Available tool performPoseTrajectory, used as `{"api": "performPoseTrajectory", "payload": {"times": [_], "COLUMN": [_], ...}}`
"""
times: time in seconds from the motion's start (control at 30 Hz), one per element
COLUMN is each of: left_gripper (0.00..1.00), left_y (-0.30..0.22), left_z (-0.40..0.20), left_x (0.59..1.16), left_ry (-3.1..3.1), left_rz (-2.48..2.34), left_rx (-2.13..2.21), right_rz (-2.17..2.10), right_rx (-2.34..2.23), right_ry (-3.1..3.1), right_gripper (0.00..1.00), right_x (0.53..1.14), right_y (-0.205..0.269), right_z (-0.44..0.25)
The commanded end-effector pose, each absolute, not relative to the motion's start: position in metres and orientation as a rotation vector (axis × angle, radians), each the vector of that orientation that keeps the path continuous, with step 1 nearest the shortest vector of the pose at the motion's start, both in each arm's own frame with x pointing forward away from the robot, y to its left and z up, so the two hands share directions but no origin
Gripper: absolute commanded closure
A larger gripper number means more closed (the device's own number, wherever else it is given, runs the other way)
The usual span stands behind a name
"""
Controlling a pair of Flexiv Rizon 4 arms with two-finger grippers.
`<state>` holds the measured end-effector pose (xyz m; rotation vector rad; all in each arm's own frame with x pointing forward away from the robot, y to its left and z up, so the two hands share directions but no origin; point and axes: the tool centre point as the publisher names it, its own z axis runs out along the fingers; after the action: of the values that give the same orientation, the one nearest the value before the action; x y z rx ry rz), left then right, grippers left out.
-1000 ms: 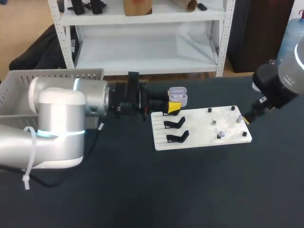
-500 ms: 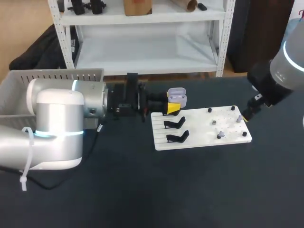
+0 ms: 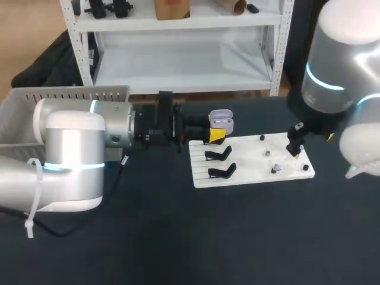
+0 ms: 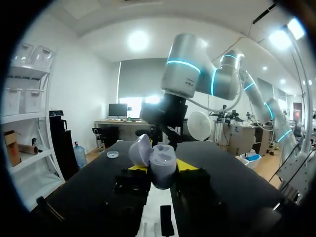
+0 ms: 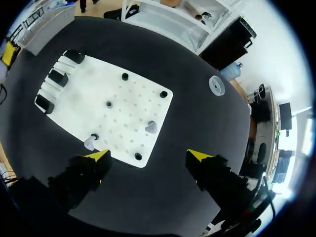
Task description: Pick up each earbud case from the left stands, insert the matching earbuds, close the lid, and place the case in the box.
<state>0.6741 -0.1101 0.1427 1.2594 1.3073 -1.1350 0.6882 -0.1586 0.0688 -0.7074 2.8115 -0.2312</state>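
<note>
Left gripper (image 3: 217, 135): clamped on the open earbud case (image 3: 221, 121), lid up.
Right gripper (image 5: 148, 155): fingers apart, above the white board (image 5: 123, 96); one earbud (image 5: 150, 127) just ahead.
Handling: earbud tiny, probably light, smooth and slippery; pinch it gently across its sides.

A lab: left arm (image 3: 77, 148), right arm (image 3: 335, 71), fixture board (image 3: 249, 169).

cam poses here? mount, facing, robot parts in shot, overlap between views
Head view: fixed above and behind, looking down on the table; left arm comes in from the left, right arm from the right.
Left wrist view: on the left wrist, facing along its fingers toward the right arm; fingers shut on the open earbud case.
Right wrist view: on the right wrist, looking down on the white board; its open fingers show.
Shared: case in head and left wrist; board in head and right wrist.
</note>
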Motion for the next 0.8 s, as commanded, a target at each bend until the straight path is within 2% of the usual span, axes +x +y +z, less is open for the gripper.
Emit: {"api": "performPoseTrajectory", "payload": {"times": [0.03,0.07,0.17,0.2,0.27,0.4,0.8], "left_gripper": [1.00,1.00,1.00,1.00,1.00,1.00,1.00], "left_y": [-0.110,-0.110,-0.110,-0.110,-0.110,-0.110,-0.110], "left_z": [0.142,0.142,0.142,0.142,0.142,0.142,0.142], "left_x": [0.673,0.673,0.673,0.673,0.673,0.673,0.673], "left_ry": [1.306,1.306,1.306,1.306,1.306,1.306,1.306], "left_rz": [-1.131,-1.131,-1.131,-1.131,-1.131,-1.131,-1.131], "left_rx": [1.254,1.254,1.254,1.254,1.254,1.254,1.254], "right_rz": [-0.280,-0.279,-0.289,-0.294,-0.307,-0.325,-0.339], "right_rx": [-0.694,-0.696,-0.693,-0.682,-0.674,-0.658,-0.627], "right_ry": [2.857,2.857,2.861,2.867,2.870,2.879,2.891], "right_gripper": [0.08,0.16,0.20,0.25,0.47,0.51,0.53], "right_x": [0.692,0.691,0.693,0.695,0.697,0.697,0.703], "right_y": [-0.150,-0.150,-0.149,-0.149,-0.149,-0.147,-0.145], "right_z": [0.066,0.066,0.063,0.062,0.059,0.056,0.043]}}
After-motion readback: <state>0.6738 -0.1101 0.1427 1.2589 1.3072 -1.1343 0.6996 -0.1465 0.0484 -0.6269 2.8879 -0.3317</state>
